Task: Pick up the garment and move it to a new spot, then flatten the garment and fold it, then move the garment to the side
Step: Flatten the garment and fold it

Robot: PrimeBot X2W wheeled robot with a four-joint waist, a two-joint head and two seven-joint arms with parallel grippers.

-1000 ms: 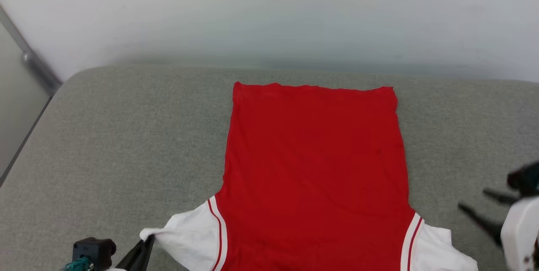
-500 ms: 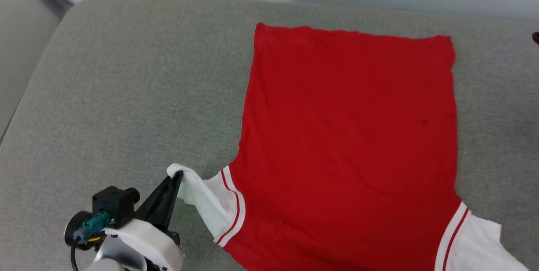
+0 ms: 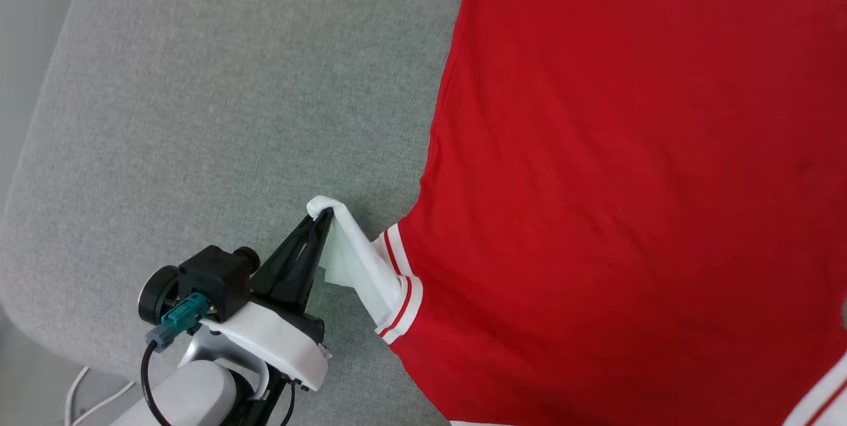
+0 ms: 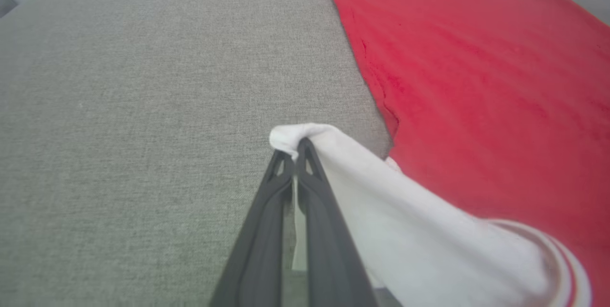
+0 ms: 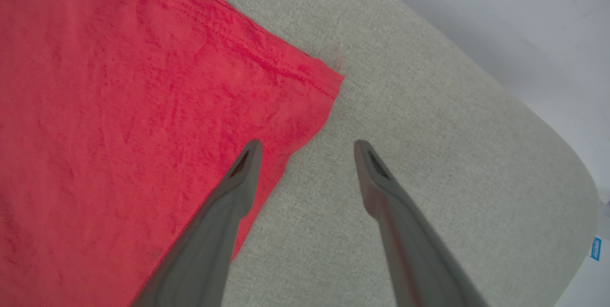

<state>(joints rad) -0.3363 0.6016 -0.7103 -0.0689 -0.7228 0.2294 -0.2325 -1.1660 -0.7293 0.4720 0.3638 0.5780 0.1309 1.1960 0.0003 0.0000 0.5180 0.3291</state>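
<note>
Grey woven cushion (image 3: pixel 198 82) underneath everything, rounded at its corners; spread flat across its right part in the head view, the garment (image 3: pixel 628 181), plain red side up, smooth but for faint creases, straight hem toward the far edge; at the lower left, pale left forearm (image 3: pixel 185 393) ending in the left gripper (image 3: pixel 324 216), pinched tight on the white sleeve (image 3: pixel 360 264), fingers together with only cloth between them; sleeve end raised off the cushion and draped over the tips, red-striped trim just beside the red body; by a hem corner of the garment, the right gripper (image 5: pixel 309 147), spread wide and holding nothing, one finger in front of red cloth, the other in front of bare cushion, contact with either impossible to tell; small blue tag (image 5: pixel 594 248) at the cushion's edge.
</note>
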